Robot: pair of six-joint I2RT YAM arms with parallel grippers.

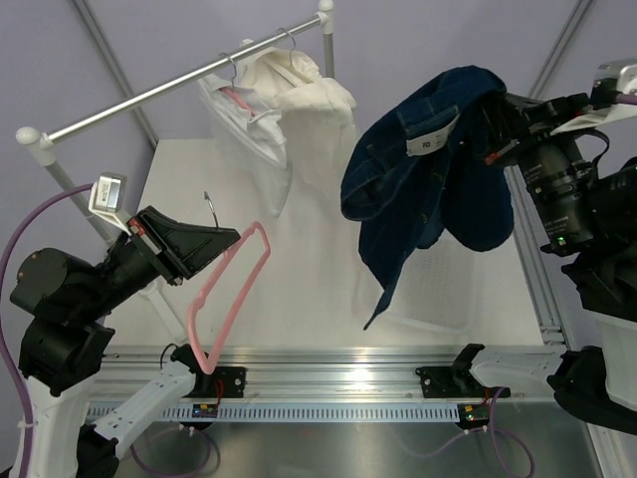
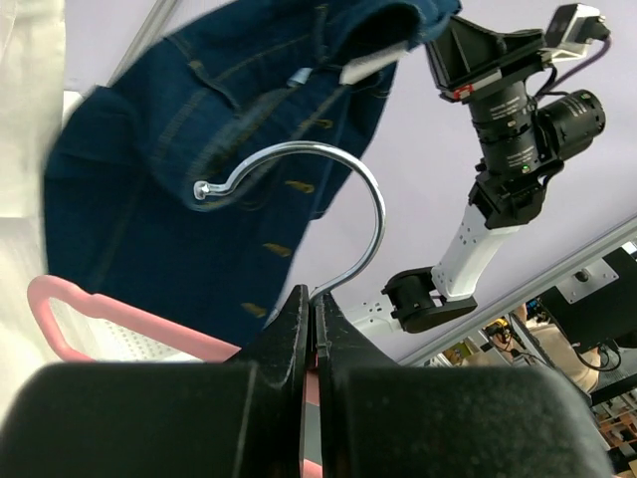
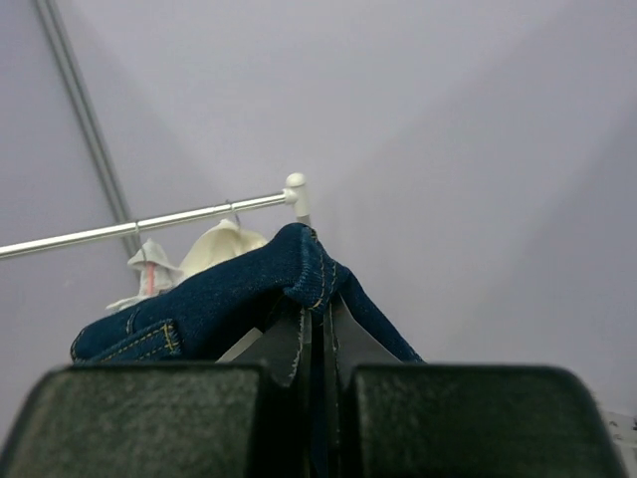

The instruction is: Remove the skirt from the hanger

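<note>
The dark blue denim skirt [image 1: 428, 169] hangs free in the air over the right of the table, off the hanger. My right gripper [image 1: 490, 124] is shut on its waistband, which drapes over the fingertips in the right wrist view [image 3: 299, 264]. The pink hanger [image 1: 234, 289] with a metal hook [image 1: 210, 209] is held apart at the left. My left gripper [image 1: 231, 242] is shut on the hanger at the base of the hook [image 2: 338, 209]. The skirt also shows in the left wrist view [image 2: 199, 139].
A clothes rail [image 1: 179, 85] crosses the back, carrying a white garment [image 1: 284, 110] on another hanger. A clear plastic bin [image 1: 448, 289] lies on the table under the skirt. An aluminium frame rail [image 1: 328, 363] runs along the near edge.
</note>
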